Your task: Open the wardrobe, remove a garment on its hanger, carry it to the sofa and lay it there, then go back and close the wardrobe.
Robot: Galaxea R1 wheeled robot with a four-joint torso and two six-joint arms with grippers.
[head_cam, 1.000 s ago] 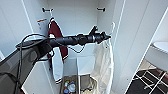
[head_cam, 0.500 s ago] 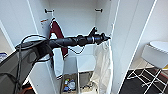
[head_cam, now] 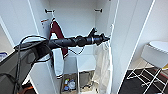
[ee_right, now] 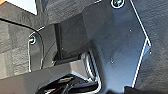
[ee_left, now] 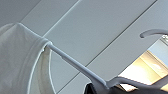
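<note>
The wardrobe (head_cam: 75,20) stands open, its white door (head_cam: 130,37) swung out on the right. My left arm reaches into it, and my left gripper (head_cam: 106,39) is shut on the hanger at the right side of the opening. The garment (head_cam: 102,65), a thin white T-shirt, hangs down from the gripper beside the right door. In the left wrist view the slim white hanger (ee_left: 75,65) runs from the gripper (ee_left: 100,90) into the garment's collar (ee_left: 17,57), and its hook (ee_left: 153,32) is free in the air.
A maroon jacket with white trim (head_cam: 56,32) hangs at the left of the wardrobe. An open box of small items (head_cam: 68,83) sits on the wardrobe floor. A white stool with thin legs (head_cam: 155,53) stands on the right over a dark floor.
The whole head picture has shifted, so the camera moved. My left arm still holds the hanger with the shirt, its tip a little lower and further left.
</note>
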